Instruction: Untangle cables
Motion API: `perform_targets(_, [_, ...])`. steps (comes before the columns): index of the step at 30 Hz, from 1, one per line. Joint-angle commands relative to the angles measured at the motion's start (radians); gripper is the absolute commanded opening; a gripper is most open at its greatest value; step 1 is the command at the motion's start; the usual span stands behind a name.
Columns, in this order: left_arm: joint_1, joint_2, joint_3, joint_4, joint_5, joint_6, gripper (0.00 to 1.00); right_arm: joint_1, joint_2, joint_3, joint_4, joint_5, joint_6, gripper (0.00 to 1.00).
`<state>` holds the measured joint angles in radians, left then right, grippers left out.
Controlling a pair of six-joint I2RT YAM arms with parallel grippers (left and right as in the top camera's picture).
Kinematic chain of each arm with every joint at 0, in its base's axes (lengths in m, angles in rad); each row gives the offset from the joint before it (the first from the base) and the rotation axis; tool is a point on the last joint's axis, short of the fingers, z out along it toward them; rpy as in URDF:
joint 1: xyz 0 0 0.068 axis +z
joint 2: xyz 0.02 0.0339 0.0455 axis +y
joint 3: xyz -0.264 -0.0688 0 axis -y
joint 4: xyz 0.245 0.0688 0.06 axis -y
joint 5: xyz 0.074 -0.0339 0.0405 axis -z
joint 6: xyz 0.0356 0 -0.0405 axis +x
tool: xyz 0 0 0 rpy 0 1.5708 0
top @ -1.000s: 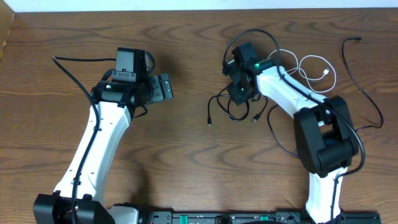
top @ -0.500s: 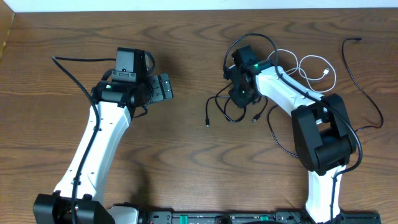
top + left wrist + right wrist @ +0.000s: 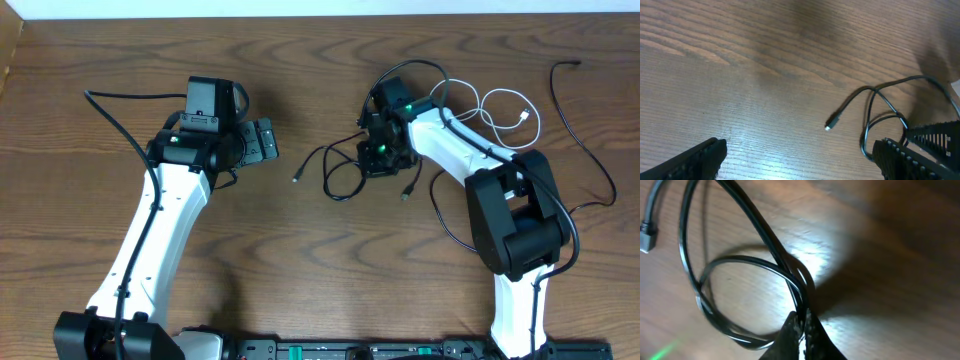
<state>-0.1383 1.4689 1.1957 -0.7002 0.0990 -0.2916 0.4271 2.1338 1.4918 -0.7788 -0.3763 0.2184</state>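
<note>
The right gripper (image 3: pixel 378 160) is pressed down near the middle of the wooden table (image 3: pixel 330 270). Its jaws are pinched tight on strands of a black cable (image 3: pixel 335 172). In the right wrist view the fingertips (image 3: pixel 801 327) meet where the strands of that cable (image 3: pixel 740 262) cross, and a loop lies on the wood just beside them. From the grip, the cable trails in loose loops toward the left arm and ends in a small plug (image 3: pixel 297 179) lying free on the table.

The left gripper (image 3: pixel 265 141) is well apart from the cable, jaws spread wide and holding nothing. Its wrist camera shows the plug (image 3: pixel 831 123) and the cable's curve (image 3: pixel 870 95) ahead of the open fingers (image 3: pixel 695 160).

A white cable (image 3: pixel 505 105) lies coiled behind the right arm. A second black cable (image 3: pixel 590 150) snakes along the far right edge.
</note>
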Motion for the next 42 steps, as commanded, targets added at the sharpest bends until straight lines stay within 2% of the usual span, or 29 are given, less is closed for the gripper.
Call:
perform_targets(1, [0.002, -0.004, 0.0, -0.003, -0.005, -0.001, 0.98, -0.004, -0.011, 0.009, -0.016, -0.101, 0.05, 0.07])
perform_targets(6, [0.002, -0.004, 0.0, -0.003, -0.005, -0.001, 0.98, -0.016, -0.072, 0.049, -0.035, -0.146, -0.009, 0.15])
perform_targets(7, [0.002, -0.004, 0.0, -0.003, -0.005, -0.001, 0.98, -0.018, -0.085, 0.052, -0.037, -0.144, -0.037, 0.19])
perform_targets(9, [0.002, -0.004, 0.0, -0.003, -0.005, -0.001, 0.98, -0.021, -0.106, 0.053, -0.04, -0.121, -0.093, 0.36])
perform_targets(10, [0.002, -0.004, 0.0, -0.003, -0.005, -0.001, 0.98, -0.021, -0.114, 0.053, -0.047, -0.096, -0.121, 0.4])
perform_targets(17, [0.002, -0.004, 0.0, -0.003, -0.005, -0.001, 0.98, -0.006, -0.111, 0.049, -0.052, 0.045, -0.275, 0.38])
perform_targets(25, [0.003, -0.004, 0.0, -0.003, -0.005, -0.001, 0.98, 0.029, -0.066, 0.049, -0.039, 0.064, -0.322, 0.33])
perform_targets(31, [0.002, -0.004, 0.0, -0.003, -0.005, -0.001, 0.98, 0.074, -0.023, 0.049, -0.017, 0.133, -0.359, 0.35])
perform_targets(34, [0.002, -0.005, 0.0, -0.003, -0.005, -0.001, 0.98, 0.099, -0.003, 0.049, -0.01, 0.174, -0.359, 0.39])
perform_targets(35, [0.002, -0.004, 0.0, -0.003, -0.005, -0.001, 0.98, 0.105, 0.002, 0.049, -0.006, 0.175, -0.359, 0.37])
perform_targets(36, [0.002, -0.004, 0.0, -0.003, -0.005, -0.001, 0.98, 0.11, 0.005, 0.049, -0.005, 0.176, -0.359, 0.25])
perform_targets(37, [0.002, -0.004, 0.0, -0.003, -0.005, -0.001, 0.98, 0.112, 0.007, 0.048, -0.002, 0.175, -0.367, 0.2])
perform_targets(39, [0.002, -0.004, 0.0, -0.003, -0.005, -0.001, 0.98, 0.113, 0.01, 0.048, 0.006, 0.182, -0.381, 0.19])
perform_targets(42, [0.002, -0.004, 0.0, -0.003, -0.005, -0.001, 0.98, 0.11, 0.01, 0.048, 0.013, 0.204, -0.381, 0.25])
